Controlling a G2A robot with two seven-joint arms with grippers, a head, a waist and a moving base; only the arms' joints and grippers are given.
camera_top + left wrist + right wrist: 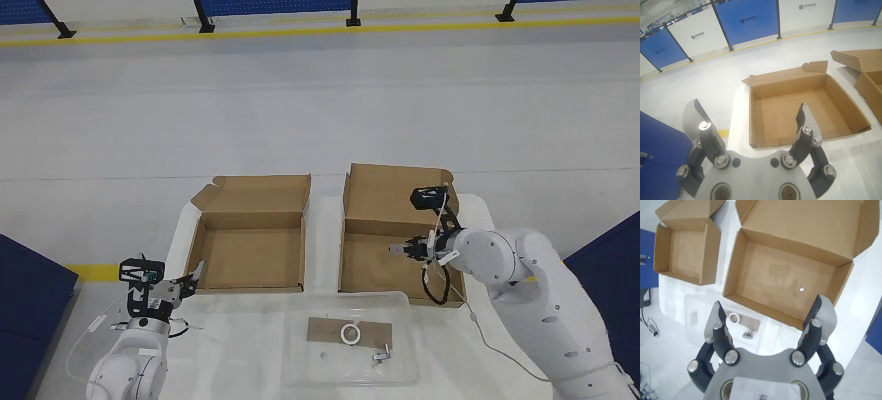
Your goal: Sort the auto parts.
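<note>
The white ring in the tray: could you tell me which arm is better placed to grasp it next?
Right, probably. The right pincer hangs open over the right box, next to the tray holding the ring; the left pincer sits farther off, past the left box.

Blue and white partition panels (745,22) stand just behind a yellow floor line (300,31).

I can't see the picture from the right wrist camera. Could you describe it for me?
An open pincer hangs above one edge of an open cardboard box holding one small silver disc. A second box stands beside it, and a clear tray nearby holds a white ring and a small metal clip.
</note>
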